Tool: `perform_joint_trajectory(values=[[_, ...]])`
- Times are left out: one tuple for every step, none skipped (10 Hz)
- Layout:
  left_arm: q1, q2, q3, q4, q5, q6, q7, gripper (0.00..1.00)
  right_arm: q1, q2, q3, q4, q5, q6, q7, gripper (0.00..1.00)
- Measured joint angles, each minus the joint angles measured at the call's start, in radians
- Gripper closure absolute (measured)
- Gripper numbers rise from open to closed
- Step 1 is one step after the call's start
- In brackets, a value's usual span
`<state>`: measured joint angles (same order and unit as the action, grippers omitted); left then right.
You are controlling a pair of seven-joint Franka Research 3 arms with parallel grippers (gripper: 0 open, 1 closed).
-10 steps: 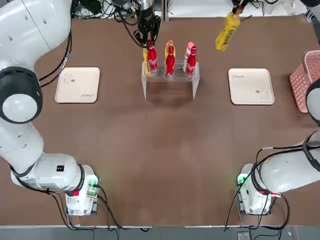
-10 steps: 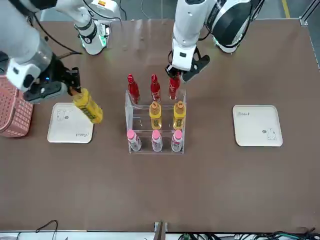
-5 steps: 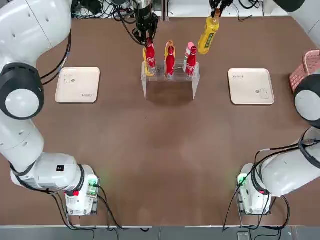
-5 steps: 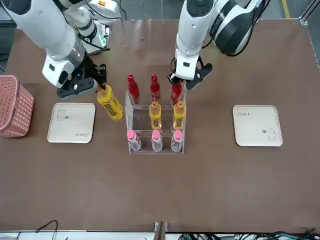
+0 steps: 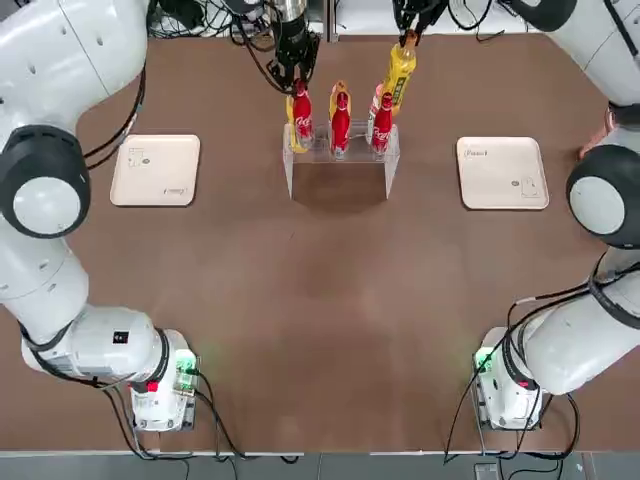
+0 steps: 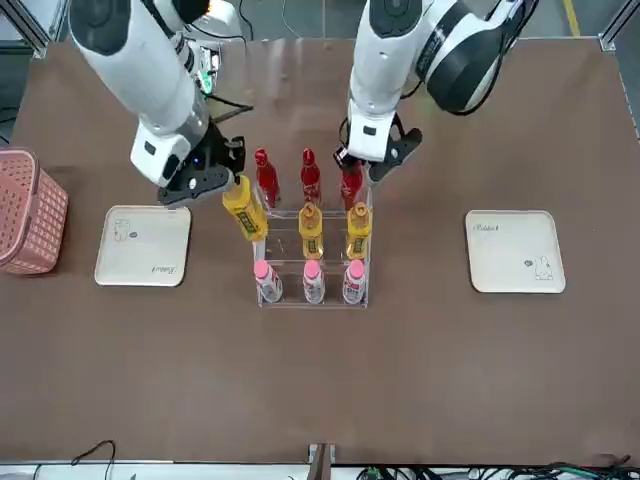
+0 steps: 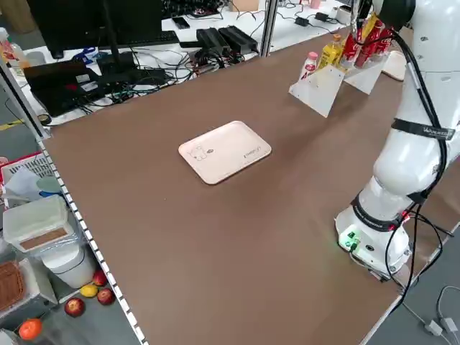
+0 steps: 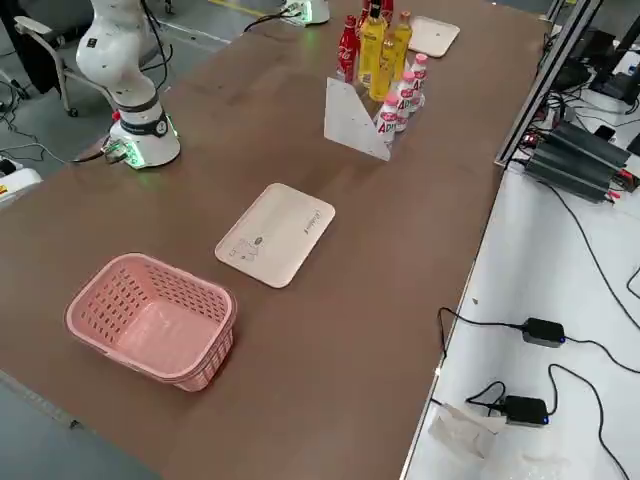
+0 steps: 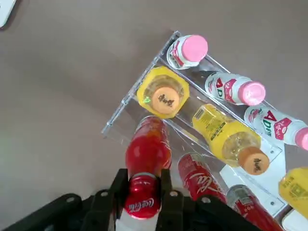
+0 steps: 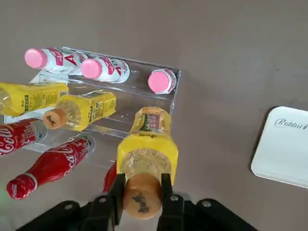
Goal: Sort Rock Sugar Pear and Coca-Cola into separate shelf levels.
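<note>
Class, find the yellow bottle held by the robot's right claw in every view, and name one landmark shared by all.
Top: far centre, right of rack, yellow bottle.
Front: left of rack.
Left side: not distinguishable.
Right side: far centre, at rack.
Left wrist: edge only.
Right wrist: centre, in right claw.
Landmark: clear rack.

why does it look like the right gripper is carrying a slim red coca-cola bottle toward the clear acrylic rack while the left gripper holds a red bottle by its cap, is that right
Not quite. The right gripper carries a slim yellow Rock Sugar Pear bottle with an orange cap, not a red one, as the right wrist view shows. The rest stands: it is at the clear acrylic rack, and the left gripper grips a slim red Coca-Cola bottle by its cap.
</note>
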<state>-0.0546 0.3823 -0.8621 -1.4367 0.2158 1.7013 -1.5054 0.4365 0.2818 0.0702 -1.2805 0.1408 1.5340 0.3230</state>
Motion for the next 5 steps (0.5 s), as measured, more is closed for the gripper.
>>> perform_joint_trajectory(values=[[-0.012, 0.012, 0.000, 0.000, 0.018, 0.001, -0.023, 0.68, 0.000, 0.011, 0.000, 0.000, 0.027, 0.001, 0.005, 0.66], [-0.017, 0.023, 0.000, 0.000, 0.027, 0.002, -0.031, 0.68, 0.000, 0.021, 0.000, 0.000, 0.038, 0.001, 0.011, 0.66], [-0.019, 0.031, 0.000, 0.000, 0.031, 0.003, -0.031, 0.68, 0.000, 0.026, 0.000, 0.001, 0.039, 0.004, 0.017, 0.66], [-0.019, 0.032, 0.000, 0.003, 0.036, 0.003, -0.031, 0.68, 0.000, 0.029, 0.000, 0.003, 0.039, 0.005, 0.021, 0.66], [-0.019, 0.033, 0.000, 0.003, 0.036, 0.003, -0.031, 0.68, 0.000, 0.033, -0.001, 0.004, 0.039, 0.005, 0.023, 0.66]])
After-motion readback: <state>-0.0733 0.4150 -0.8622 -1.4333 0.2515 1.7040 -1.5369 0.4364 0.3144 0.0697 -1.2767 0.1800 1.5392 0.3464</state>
